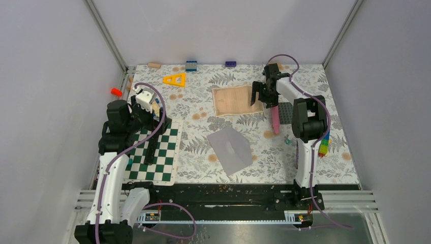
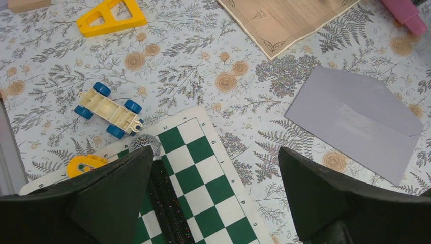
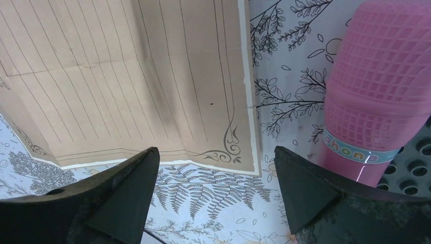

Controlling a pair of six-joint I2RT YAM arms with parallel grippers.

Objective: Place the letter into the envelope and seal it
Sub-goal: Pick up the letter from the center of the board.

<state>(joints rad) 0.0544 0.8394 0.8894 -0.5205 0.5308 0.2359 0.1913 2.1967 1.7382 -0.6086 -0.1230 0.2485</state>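
Note:
The tan letter lies flat at the middle back of the table, its lined face and scrolled near corner filling the right wrist view. My right gripper hovers over the letter's right near edge, open and holding nothing; its fingertips frame the corner and the floral cloth. The grey envelope lies flat nearer the front, flap side showing. My left gripper stands open and empty above the chessboard mat, well left of the envelope.
A pink toy microphone lies just right of the letter, beside a dark studded plate. A black glitter microphone rests on the chessboard mat. Toy car sits at the left, just beyond the mat; yellow triangle and bricks sit at the back.

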